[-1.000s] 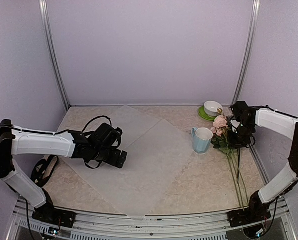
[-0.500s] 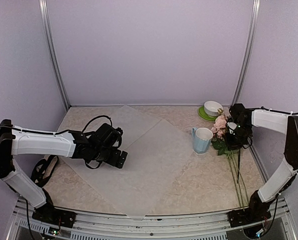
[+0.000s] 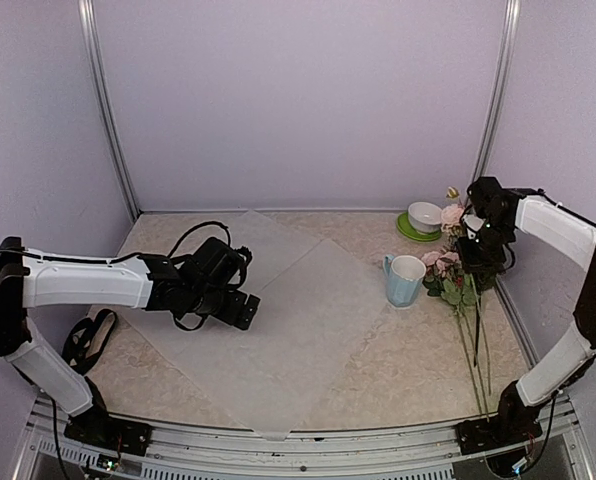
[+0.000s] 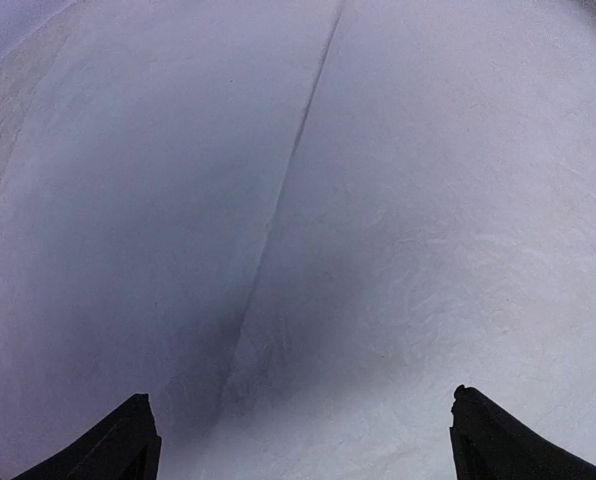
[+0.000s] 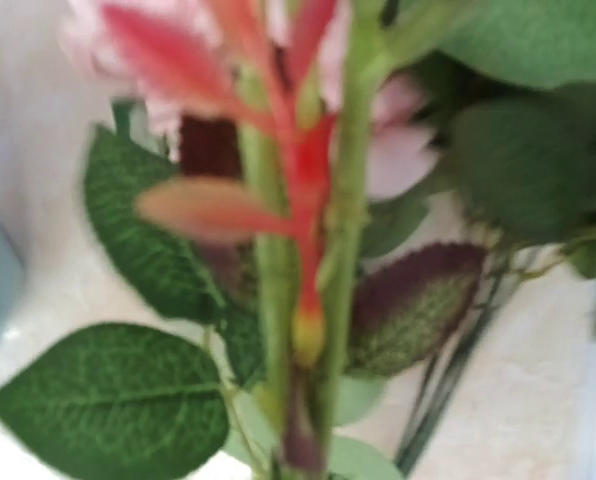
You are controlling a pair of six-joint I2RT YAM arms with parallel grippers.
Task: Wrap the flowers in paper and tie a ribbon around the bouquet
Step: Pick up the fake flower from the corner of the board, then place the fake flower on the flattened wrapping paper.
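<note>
Backdrop: pale lilac walls are seen closing in a beige marbled desk [image 3: 408,370].
Paper: the paper [image 3: 308,320] is spread flat over the middle and left of the desk, and a long fold line is picked up in the left wrist view.
Left hand: the left hand [image 3: 246,310] is held low over the paper's left part, with its fingertips [image 4: 123,445] set wide apart and nothing between them.
Right hand: the right hand [image 3: 476,255] is clamped tight on the flowers [image 3: 440,262] at the far right of the desk.
Flowers: one pink head is raised beside the hand. More pink heads and green leaves are hung just right of the mug [image 3: 405,282], and thin stems are trailed toward the near edge.
Right wrist view: a blurred green stem and reddish leaves are seen close up.
Mug: pale blue, stood upright at the paper's right corner.
Bowl: a white bowl [image 3: 425,214] is set on a green saucer [image 3: 410,231] behind the mug.
</note>
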